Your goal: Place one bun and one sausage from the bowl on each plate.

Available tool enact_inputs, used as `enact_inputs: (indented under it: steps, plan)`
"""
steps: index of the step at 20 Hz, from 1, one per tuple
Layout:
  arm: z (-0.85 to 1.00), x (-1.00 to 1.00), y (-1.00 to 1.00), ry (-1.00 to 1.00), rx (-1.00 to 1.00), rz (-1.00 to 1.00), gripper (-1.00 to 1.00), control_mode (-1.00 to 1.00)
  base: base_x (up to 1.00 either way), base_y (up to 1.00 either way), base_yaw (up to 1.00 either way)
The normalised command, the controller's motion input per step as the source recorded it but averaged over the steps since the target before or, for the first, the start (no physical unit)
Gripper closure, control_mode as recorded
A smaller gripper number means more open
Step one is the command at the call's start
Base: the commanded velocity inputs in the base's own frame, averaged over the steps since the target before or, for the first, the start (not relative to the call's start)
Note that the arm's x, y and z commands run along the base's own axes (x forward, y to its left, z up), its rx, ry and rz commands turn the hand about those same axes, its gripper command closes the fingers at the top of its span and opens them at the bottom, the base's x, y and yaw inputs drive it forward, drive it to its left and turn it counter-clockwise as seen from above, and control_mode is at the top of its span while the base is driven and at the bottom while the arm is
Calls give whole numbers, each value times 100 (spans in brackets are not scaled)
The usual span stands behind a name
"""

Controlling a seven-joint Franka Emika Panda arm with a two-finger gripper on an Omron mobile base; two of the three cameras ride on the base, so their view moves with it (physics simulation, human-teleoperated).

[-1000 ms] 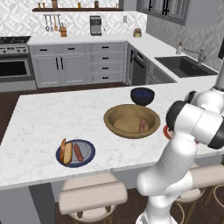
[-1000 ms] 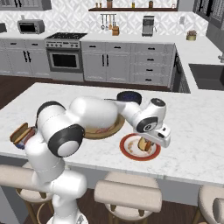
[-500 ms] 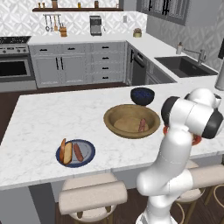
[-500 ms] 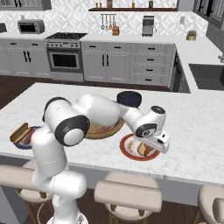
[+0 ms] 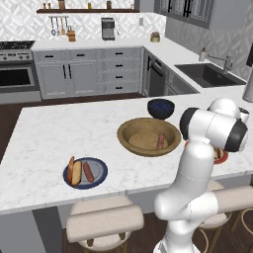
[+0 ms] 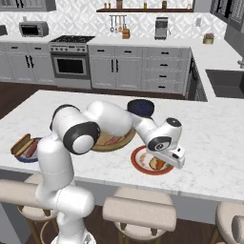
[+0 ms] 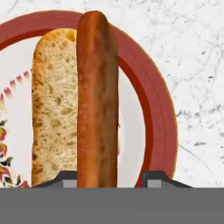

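On the marble tabletop (image 6: pixel 209 143), a dark blue bowl (image 6: pixel 141 106) sits behind the wooden bowl (image 5: pixel 148 137), which holds one sausage (image 5: pixel 160 142), and the robot's own arm hides much of it in the right base view. The blue-grey plate (image 5: pixel 86 173) carries a bun and a sausage. The gripper (image 7: pixel 111 179) hangs low over the red-rimmed plate (image 7: pixel 153 109), jaws parted a little either side of the brown crusty half of a bun; whether they grip it, I cannot tell.

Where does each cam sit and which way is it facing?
Left base view: behind-left, looking down over island; arm rises lower right.
Right base view: behind-right, same island; arm lower left, gripper over red-rimmed plate.
Hand view: on hand, looking down at two halves of bun on that plate; fingertips at bottom.
Both base views share wooden bowl, blue plate.
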Motion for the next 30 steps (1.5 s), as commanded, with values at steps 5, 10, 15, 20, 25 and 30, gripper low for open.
enact_inputs:
  steps: [5, 10, 15, 20, 25, 30]
  plan:
    - [17, -1, 1, 0, -2, 0, -100, -100, 0, 0, 0]
    - [56, -9, 25, -3, -10, 0, -100, -100, 0, 0, 0]
    - [62, -29, 51, -8, -10, 0, -100, -100, 0, 0, 0]
    - [73, -21, 95, -9, -8, 0, -100, -100, 0, 0, 0]
    - [54, 4, 100, 1, -21, -1, -100, -100, 0, 0, 0]
    - [55, 39, 100, 19, -27, 0, -100, -100, 0, 0, 0]
